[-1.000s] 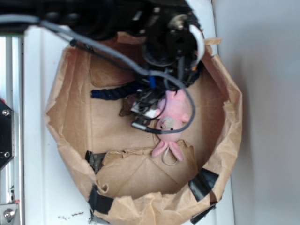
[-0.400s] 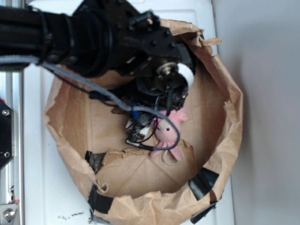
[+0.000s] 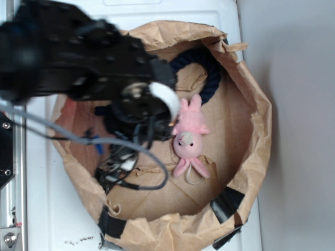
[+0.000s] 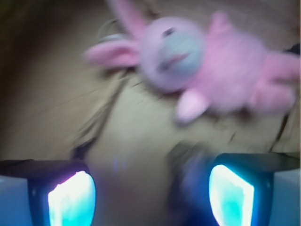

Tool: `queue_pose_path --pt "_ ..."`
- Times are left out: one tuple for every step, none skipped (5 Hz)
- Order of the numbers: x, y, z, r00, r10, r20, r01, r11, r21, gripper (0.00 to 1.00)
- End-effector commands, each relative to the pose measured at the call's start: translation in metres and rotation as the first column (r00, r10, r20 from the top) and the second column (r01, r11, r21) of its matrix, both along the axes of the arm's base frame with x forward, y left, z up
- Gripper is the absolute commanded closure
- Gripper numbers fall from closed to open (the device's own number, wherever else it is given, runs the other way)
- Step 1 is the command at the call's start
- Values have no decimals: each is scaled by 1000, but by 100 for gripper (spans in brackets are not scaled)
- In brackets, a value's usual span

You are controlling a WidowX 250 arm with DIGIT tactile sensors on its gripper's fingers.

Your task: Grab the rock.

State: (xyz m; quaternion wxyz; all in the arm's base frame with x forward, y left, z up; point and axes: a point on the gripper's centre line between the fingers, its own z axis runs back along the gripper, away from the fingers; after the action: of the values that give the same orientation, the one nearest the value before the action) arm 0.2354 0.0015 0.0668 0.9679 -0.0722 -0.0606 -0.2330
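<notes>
In the exterior view my black arm covers the left half of the brown paper bowl (image 3: 246,94), and my gripper (image 3: 118,164) hangs low over its left floor. The rock is hidden under the arm there. In the wrist view my gripper (image 4: 150,188) is open, with the two glowing fingers wide apart. A dark, blurred lump (image 4: 188,167) lies on the paper just inside the right finger; it may be the rock, but the blur leaves this unsure. The pink plush bunny (image 3: 188,138) lies in the middle of the bowl, and in the wrist view the bunny (image 4: 188,61) is well ahead of the fingers.
The thick navy rope (image 3: 204,65) curls along the bowl's far wall. The crumpled paper walls stand up all round, with black tape patches (image 3: 227,204) at the near rim. Grey cables (image 3: 84,140) trail from the arm. A metal rail (image 3: 8,209) runs at the far left.
My arm has swung left and toward the near side, uncovering the rope and bunny. The rock, seen beside the rope a second ago, is now hidden under the arm in the exterior view.
</notes>
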Motion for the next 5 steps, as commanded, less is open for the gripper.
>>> queue_pose_path --pt "-28 -10 17 997 -52 56 52 999 -3 0" --pt "-29 -13 7 997 -46 59 45 999 24 0" --pt "-18 -10 5 998 -11 58 10 1000 16 0" --pt "-11 -7 4 999 10 52 -10 1000 12 0" --pt "-9 -5 5 998 18 52 -19 1000 12 0"
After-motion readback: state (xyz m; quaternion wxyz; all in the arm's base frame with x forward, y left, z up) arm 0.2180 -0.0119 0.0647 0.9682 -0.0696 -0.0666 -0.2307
